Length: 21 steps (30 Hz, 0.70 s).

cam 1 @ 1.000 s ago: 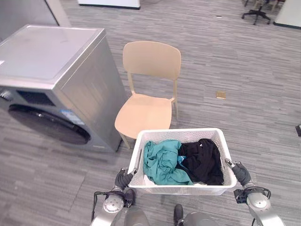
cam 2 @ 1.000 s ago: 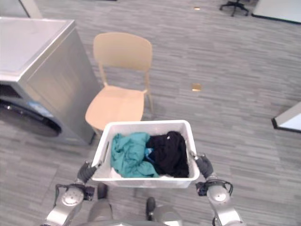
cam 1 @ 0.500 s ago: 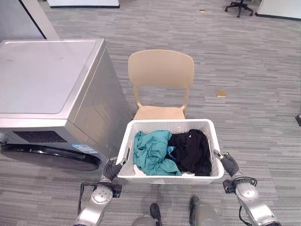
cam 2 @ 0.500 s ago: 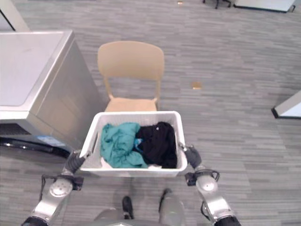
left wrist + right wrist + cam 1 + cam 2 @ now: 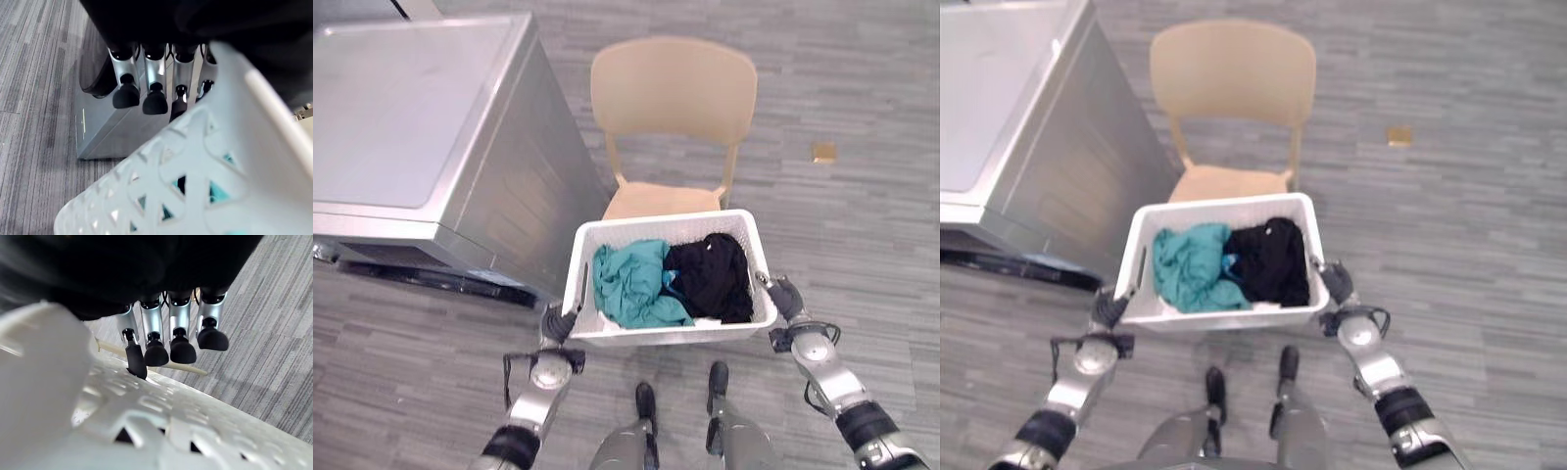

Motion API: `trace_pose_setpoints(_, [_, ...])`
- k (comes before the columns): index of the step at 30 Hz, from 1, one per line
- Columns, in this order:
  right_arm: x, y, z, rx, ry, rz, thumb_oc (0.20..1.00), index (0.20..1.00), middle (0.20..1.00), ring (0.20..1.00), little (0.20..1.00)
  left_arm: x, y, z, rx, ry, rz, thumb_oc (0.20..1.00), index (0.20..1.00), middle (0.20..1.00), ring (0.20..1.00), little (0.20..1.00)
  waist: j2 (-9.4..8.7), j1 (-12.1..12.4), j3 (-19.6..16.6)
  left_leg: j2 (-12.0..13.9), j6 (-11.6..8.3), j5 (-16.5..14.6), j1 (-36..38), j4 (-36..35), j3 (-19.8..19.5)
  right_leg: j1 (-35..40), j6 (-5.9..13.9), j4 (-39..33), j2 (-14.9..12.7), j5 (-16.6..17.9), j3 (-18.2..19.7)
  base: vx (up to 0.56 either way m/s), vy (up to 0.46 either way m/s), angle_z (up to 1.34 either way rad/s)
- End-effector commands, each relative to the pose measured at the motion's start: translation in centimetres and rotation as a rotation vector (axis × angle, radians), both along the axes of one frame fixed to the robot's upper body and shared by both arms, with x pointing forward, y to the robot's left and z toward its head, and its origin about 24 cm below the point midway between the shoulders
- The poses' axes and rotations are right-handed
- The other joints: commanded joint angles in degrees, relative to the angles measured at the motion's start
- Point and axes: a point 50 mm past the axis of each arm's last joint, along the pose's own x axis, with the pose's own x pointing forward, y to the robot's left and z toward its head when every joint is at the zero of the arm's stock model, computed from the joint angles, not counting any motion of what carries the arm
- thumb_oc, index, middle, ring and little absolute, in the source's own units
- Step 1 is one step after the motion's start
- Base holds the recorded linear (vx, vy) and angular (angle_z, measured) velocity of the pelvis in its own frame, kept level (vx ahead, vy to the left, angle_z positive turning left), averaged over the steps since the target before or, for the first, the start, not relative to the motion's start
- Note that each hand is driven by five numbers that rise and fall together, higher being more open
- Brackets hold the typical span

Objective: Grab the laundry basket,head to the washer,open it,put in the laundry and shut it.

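Note:
I carry a white laundry basket (image 5: 597,338) level in front of me, with a teal garment (image 5: 631,284) and a black garment (image 5: 710,274) inside. My left hand (image 5: 557,322) has its fingers (image 5: 146,93) curled at the basket's left end (image 5: 210,161). At the opposite end (image 5: 146,421), the fingers (image 5: 171,342) of my right hand (image 5: 784,297) curl round the rim in the same way. The silver washer (image 5: 421,127) stands at the left, close to the basket, and its dark front door (image 5: 431,279) is closed.
A beige chair (image 5: 671,98) stands just behind the basket and right of the washer, its seat partly hidden under the basket's far rim. A small brass floor plate (image 5: 823,152) lies on the grey floor at the right.
The camera has moved forward and looks further down, so the washer and chair are nearer and larger. The basket stays held between both hands, now over the chair seat's front.

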Motion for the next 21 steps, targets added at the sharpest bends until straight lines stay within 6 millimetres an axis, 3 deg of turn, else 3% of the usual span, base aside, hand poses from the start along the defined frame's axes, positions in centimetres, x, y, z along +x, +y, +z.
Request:
trace_pose_setpoints(1, [1.2, 6.2, 2.7, 0.157, -0.172, 0.133, 0.200, 0.200, 0.200, 0.200, 0.200, 3.3, -3.5, 5.1, -0.036, -0.293, -0.102, 0.200, 0.200, 0.200, 0.200, 0.200, -1.78, 0.1, 0.1, 1.2, -1.81, -1.5, -4.4, 2.9, 0.2, 2.4, 6.88, 6.7, -5.5, -12.7, 3.0, -0.06, 0.110, -0.03])
trace_pose_setpoints(4, [3.5, 7.5, 4.7, 0.121, -0.223, 0.142, 0.200, 0.200, 0.200, 0.200, 0.200, 6.1, -4.0, 7.2, 0.017, -0.351, -0.071, 0.200, 0.200, 0.200, 0.200, 0.200, -1.89, 0.4, 1.3, 0.2, -2.11, -2.2, -7.7, 3.5, 0.0, -0.7, 7.36, 7.4, -6.4, -12.8, 4.0, 0.03, 0.109, -0.10])
trace_pose_setpoints(5, [3.6, 7.5, 4.7, 0.121, -0.224, 0.142, 0.200, 0.200, 0.200, 0.200, 0.200, 6.2, -4.0, 7.3, 0.017, -0.353, -0.071, 0.200, 0.200, 0.200, 0.200, 0.200, -1.90, 0.4, 1.4, 0.2, -2.10, -2.2, -7.8, 3.6, 0.1, -0.8, 7.37, 7.4, -6.4, -12.8, 4.0, -0.01, 0.053, -0.08])
trace_pose_setpoints(9, [6.5, 9.1, 7.9, 0.097, -0.280, 0.159, 0.200, 0.200, 0.200, 0.200, 0.200, 9.9, -4.1, 11.4, 0.136, -0.430, -0.051, 0.200, 0.200, 0.200, 0.200, 0.200, -2.37, 0.6, 3.7, -0.1, -2.36, -1.8, -10.3, 4.2, 0.3, -2.8, 7.68, 6.9, -7.1, -11.3, 4.8, 0.01, 0.054, -0.01])
trace_pose_setpoints(10, [6.5, 9.1, 7.9, 0.097, -0.280, 0.159, 0.200, 0.200, 0.200, 0.200, 0.200, 9.9, -4.1, 11.4, 0.136, -0.430, -0.051, 0.200, 0.200, 0.200, 0.200, 0.200, -2.38, 0.6, 3.7, -0.1, -2.36, -1.8, -10.3, 4.2, 0.3, -2.8, 7.68, 6.9, -7.1, -11.3, 4.8, 0.02, 0.031, -0.01])
trace_pose_setpoints(11, [6.9, 9.4, 8.2, 0.092, -0.276, 0.167, 0.395, 0.395, 0.395, 0.395, 0.395, 10.4, -4.1, 11.9, 0.149, -0.430, -0.043, 0.740, 0.740, 0.740, 0.740, 0.740, -2.44, 0.7, 4.2, 0.0, -2.44, -1.8, -10.6, 4.4, 0.4, -2.9, 7.76, 6.7, -7.1, -11.2, 4.8, 0.00, 0.000, 0.00])
trace_pose_setpoints(12, [7.4, 9.7, 8.2, 0.089, -0.256, 0.173, 1.000, 1.000, 1.000, 1.000, 1.000, 11.1, -4.0, 12.6, 0.156, -0.430, -0.033, 1.000, 1.000, 1.000, 1.000, 1.000, -2.79, 0.9, 5.0, 0.0, -2.56, -1.9, -11.1, 5.0, 0.6, -3.0, 7.91, 6.6, -7.3, -10.8, 4.8, 0.00, 0.000, 0.00])
trace_pose_setpoints(17, [7.1, 9.5, 7.3, 0.098, -0.212, 0.186, 1.000, 1.000, 1.000, 1.000, 1.000, 10.9, -3.8, 12.2, 0.156, -0.418, -0.040, 1.000, 1.000, 1.000, 1.000, 1.000, -3.58, 1.0, 5.8, 0.2, -2.63, -2.6, -10.5, 6.1, 0.5, -2.1, 7.89, 6.4, -7.3, -10.7, 4.9, 0.02, -0.012, 0.02])
trace_pose_setpoints(18, [6.8, 9.1, 6.7, 0.111, -0.199, 0.180, 1.000, 1.000, 1.000, 1.000, 1.000, 10.4, -3.5, 11.5, 0.138, -0.409, -0.035, 1.000, 1.000, 1.000, 1.000, 1.000, -3.78, 1.0, 5.8, 0.3, -2.60, -3.0, -10.1, 6.3, 0.5, -1.7, 7.84, 6.4, -7.3, -10.7, 5.0, 0.08, -0.029, -0.03])
trace_pose_setpoints(20, [5.0, 7.5, 3.9, 0.129, -0.133, 0.143, 1.000, 1.000, 1.000, 1.000, 1.000, 8.0, -2.4, 8.3, 0.081, -0.343, -0.008, 1.000, 1.000, 1.000, 1.000, 1.000, -4.31, 0.9, 5.5, 0.5, -2.38, -4.0, -8.5, 6.8, 0.8, -0.4, 7.82, 6.4, -7.2, -11.0, 5.1, 0.07, -0.021, -0.01])
trace_pose_setpoints(21, [4.9, 7.5, 3.8, 0.129, -0.131, 0.144, 1.000, 1.000, 1.000, 1.000, 1.000, 7.9, -2.4, 8.2, 0.081, -0.341, -0.008, 1.000, 1.000, 1.000, 1.000, 1.000, -4.30, 0.8, 5.4, 0.5, -2.38, -4.1, -8.4, 6.8, 0.8, -0.4, 7.83, 6.4, -7.2, -11.0, 5.1, 0.05, -0.012, -0.04])
